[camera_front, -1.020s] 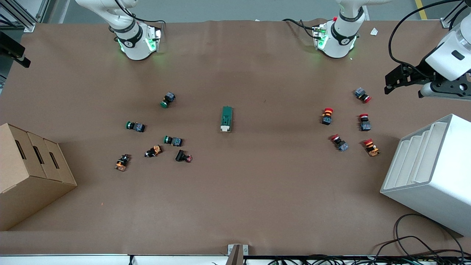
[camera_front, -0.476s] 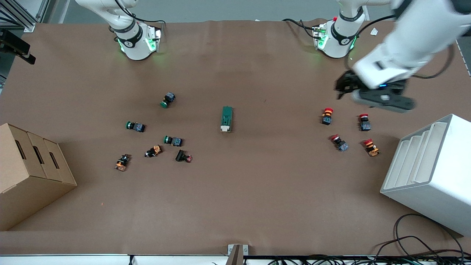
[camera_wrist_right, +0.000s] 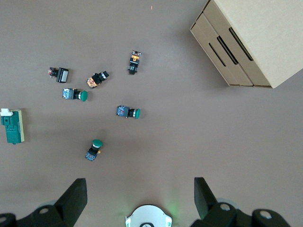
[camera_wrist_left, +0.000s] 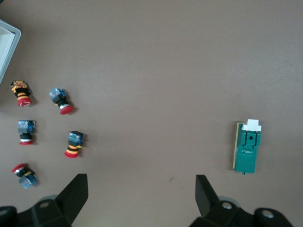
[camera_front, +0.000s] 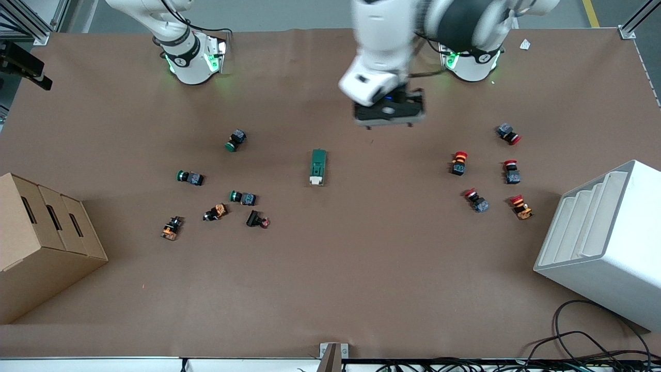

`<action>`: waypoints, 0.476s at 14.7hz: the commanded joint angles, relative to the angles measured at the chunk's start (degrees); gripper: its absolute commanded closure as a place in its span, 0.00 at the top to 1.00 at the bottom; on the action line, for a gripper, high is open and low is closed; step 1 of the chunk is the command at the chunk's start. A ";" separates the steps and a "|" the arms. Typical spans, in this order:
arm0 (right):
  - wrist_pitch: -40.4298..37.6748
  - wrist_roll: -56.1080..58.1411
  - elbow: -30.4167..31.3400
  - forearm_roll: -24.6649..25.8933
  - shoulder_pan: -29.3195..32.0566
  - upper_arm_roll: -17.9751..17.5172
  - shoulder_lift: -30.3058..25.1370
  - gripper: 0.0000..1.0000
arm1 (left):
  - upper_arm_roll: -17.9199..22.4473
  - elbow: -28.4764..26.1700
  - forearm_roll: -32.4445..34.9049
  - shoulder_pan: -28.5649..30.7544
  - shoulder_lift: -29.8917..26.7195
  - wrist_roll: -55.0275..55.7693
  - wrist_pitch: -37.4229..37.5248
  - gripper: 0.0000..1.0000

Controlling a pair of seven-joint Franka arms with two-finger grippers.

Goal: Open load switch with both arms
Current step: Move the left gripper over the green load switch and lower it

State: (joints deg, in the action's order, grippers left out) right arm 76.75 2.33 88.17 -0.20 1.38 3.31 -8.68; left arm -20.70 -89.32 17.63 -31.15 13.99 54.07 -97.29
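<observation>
The load switch (camera_front: 318,166), a dark green block, lies flat mid-table with its white lever end toward the front camera. It also shows in the left wrist view (camera_wrist_left: 247,152) and at the edge of the right wrist view (camera_wrist_right: 12,126). My left gripper (camera_front: 390,112) hangs open and empty (camera_wrist_left: 141,178) over bare table, off to the side of the switch toward the left arm's base. My right gripper (camera_wrist_right: 139,181) is open and empty, held high at the right arm's end of the table.
Green and orange push buttons (camera_front: 237,139) are scattered toward the right arm's end, red ones (camera_front: 458,163) toward the left arm's end. A cardboard box (camera_front: 41,243) and a white stepped rack (camera_front: 604,243) stand at the table's two ends.
The left arm has swung from the rack end of the table, over the red push buttons, to the middle near the load switch. The right arm and all objects have not moved.
</observation>
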 commanded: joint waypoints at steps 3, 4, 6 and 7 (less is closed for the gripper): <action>0.06 -0.67 0.16 -0.85 0.55 0.20 1.64 1.00 | 0.39 1.08 6.63 -8.48 8.85 25.94 -7.80 1.00; 0.15 -0.58 0.16 -1.03 0.64 0.20 2.78 1.00 | 0.39 0.99 8.46 -9.80 10.17 31.48 -9.30 1.00; 0.42 -0.40 -0.02 -0.85 0.64 0.29 4.10 1.00 | 0.31 -1.81 18.35 -11.82 12.02 34.96 -10.89 1.00; 0.51 -0.40 -0.11 -0.76 0.73 0.29 5.58 1.00 | -0.04 -3.39 22.50 -12.09 12.72 36.27 -12.81 1.00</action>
State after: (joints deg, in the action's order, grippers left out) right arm 76.97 2.24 88.25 -0.20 1.51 3.65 -5.00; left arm -20.66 -90.41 33.34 -42.27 25.96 87.24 -107.57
